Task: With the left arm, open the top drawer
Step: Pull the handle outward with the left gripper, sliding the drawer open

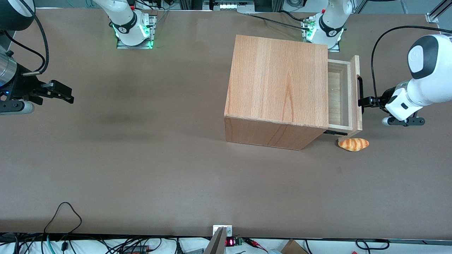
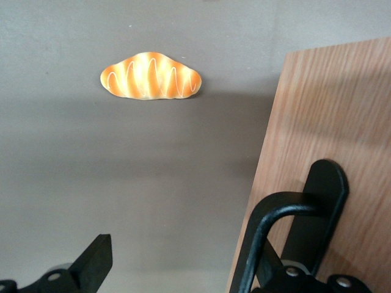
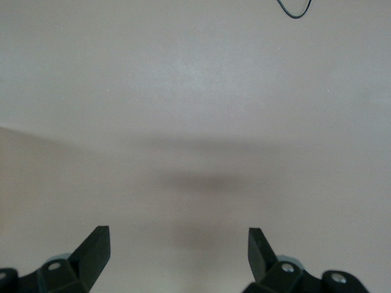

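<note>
The top drawer (image 1: 339, 95) of the beech cabinet (image 1: 279, 84) stands pulled partway out toward the working arm's end of the table, its pale inside showing. Its front panel (image 2: 330, 116) carries a black handle (image 2: 272, 235). The left arm (image 1: 423, 81) reaches in from that end, and its gripper (image 1: 367, 101) is at the handle (image 1: 360, 90). The gripper (image 2: 180, 265) is open. One finger (image 2: 95, 259) hangs free over the table, while the other is tucked in at the handle's bar and mostly hidden by it.
A toy croissant (image 1: 353, 144) lies on the brown table just below the drawer's front corner, nearer to the front camera than the gripper; the left wrist view also shows the croissant (image 2: 151, 75). Cables run along the table's edges.
</note>
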